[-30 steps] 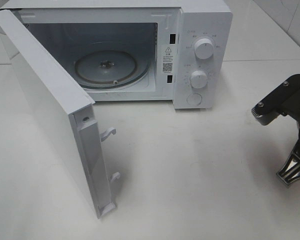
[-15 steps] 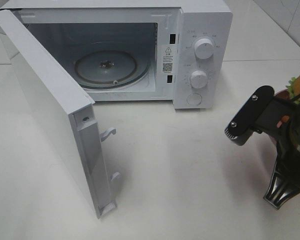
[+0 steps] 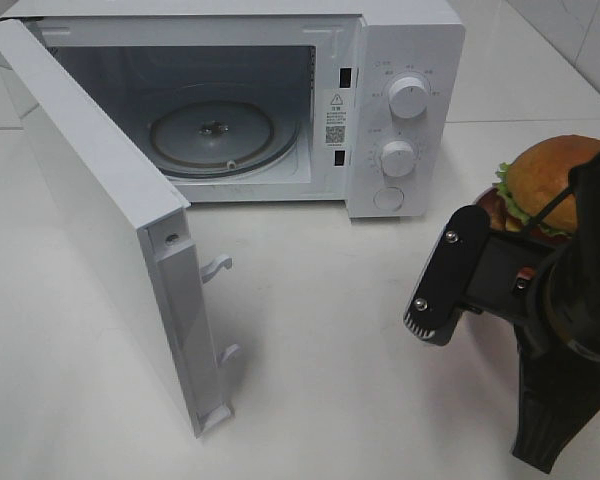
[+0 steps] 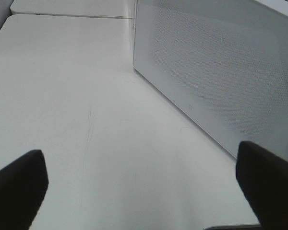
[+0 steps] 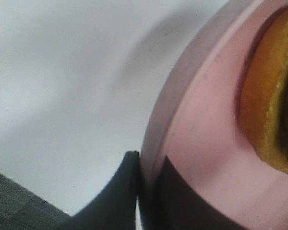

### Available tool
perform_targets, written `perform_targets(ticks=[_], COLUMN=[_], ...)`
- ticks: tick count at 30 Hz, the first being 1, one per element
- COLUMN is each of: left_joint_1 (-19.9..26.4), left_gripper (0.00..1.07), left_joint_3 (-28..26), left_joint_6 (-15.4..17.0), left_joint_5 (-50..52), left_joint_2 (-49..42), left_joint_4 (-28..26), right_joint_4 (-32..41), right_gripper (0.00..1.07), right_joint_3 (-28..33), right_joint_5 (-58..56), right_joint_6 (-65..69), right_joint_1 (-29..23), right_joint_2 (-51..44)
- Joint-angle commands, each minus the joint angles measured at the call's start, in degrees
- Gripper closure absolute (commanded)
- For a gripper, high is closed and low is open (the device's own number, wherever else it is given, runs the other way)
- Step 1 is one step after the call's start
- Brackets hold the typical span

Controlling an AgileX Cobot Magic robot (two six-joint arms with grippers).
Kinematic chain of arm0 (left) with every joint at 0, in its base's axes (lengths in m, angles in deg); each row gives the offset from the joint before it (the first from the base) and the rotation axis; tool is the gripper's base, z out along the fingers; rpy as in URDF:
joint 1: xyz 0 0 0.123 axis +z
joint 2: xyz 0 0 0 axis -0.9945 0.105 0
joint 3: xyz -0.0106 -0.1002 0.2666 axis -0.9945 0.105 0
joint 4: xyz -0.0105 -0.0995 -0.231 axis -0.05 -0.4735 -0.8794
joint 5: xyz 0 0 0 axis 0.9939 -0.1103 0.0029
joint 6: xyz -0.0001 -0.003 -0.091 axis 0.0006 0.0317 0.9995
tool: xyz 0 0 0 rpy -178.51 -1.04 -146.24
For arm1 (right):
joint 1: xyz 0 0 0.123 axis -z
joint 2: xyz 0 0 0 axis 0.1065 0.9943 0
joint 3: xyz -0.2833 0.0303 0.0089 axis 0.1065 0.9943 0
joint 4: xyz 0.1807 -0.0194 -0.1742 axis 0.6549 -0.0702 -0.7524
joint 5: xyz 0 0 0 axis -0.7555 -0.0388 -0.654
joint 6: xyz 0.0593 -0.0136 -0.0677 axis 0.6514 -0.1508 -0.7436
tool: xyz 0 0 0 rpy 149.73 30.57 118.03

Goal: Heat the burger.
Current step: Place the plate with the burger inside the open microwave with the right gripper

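While the right fingers (image 5: 119,194) pinch the pink plate (image 5: 201,136) at its rim, the burger (image 3: 548,178) sits on it at the high view's right edge. Judged soft, stacked and liable to slide, so carry it level by the plate. Left fingers (image 4: 19,184) are spread and empty.

We see the microwave (image 3: 410,40) standing at the back of the surface (image 3: 330,330), its door (image 3: 90,220) swung out toward the front left. Inside, the turntable (image 3: 212,135) lies on the cavity floor. On the panel right of the cavity, the upper knob (image 3: 410,97) sits above the lower knob (image 3: 397,158). Further right and nearer the front, the burger (image 3: 550,175) sits on the plate (image 5: 201,143), whose rim lies between the fingers of the right pincer (image 5: 146,163). The left pincer (image 4: 144,187) hangs over the surface beside the outer face of the microwave's open door.
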Motion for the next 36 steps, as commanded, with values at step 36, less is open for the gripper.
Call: perform_targets(ticks=[36], left_joint_1=[-0.06], left_gripper=[0.07], left_joint_3=[0.06], left_joint_6=[0.11], left_joint_5=[0.57], left_joint_2=[-0.8], left_joint_4=[-0.17], right_joint_4=[-8.02], right_gripper=[1.07], right_joint_3=[0.23], right_joint_5=[11.8], right_joint_6=[-28.53], right_joint_1=[-6.07], right_joint_2=[-0.74])
